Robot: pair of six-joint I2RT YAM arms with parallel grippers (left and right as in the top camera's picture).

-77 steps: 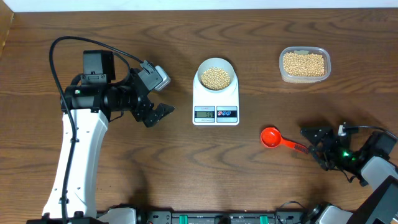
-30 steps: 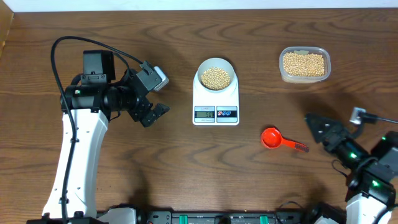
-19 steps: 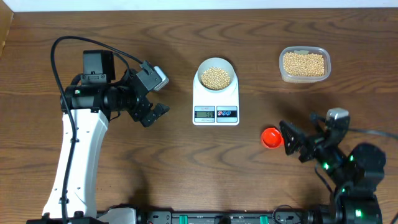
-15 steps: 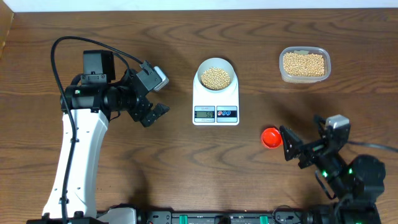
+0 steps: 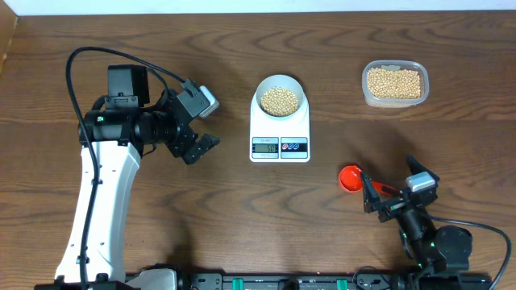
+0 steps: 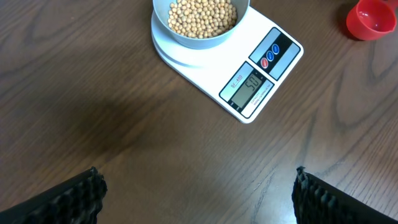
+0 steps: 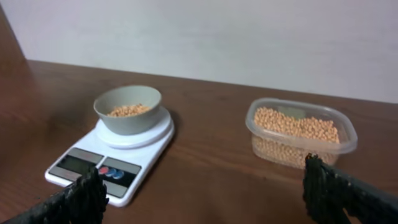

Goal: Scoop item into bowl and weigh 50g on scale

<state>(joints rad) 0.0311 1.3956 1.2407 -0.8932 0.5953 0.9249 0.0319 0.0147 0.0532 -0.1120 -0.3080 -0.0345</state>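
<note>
I read table: grained wood, satin sheen | scale: smooth plastic | container: clear plastic | scoop: glossy plastic | bowl: smooth, matt

Seen from overhead, the far end of the handle of the small red plastic scoop disappears under my right gripper, and I cannot tell whether they touch. The digits on the flat white rectangular digital scale are small but read 50 there, and its display is dark and unreadable from my right wrist.

From my left wrist, the top edge cuts off the far rim of the small pale blue-white bowl, and the scoop's cup is clipped at the top right corner. My left gripper shows only as black fingertips at the bottom corners.

From my right wrist, the near right edge of the clear rounded-rectangular plastic container sits behind my fingertip.
</note>
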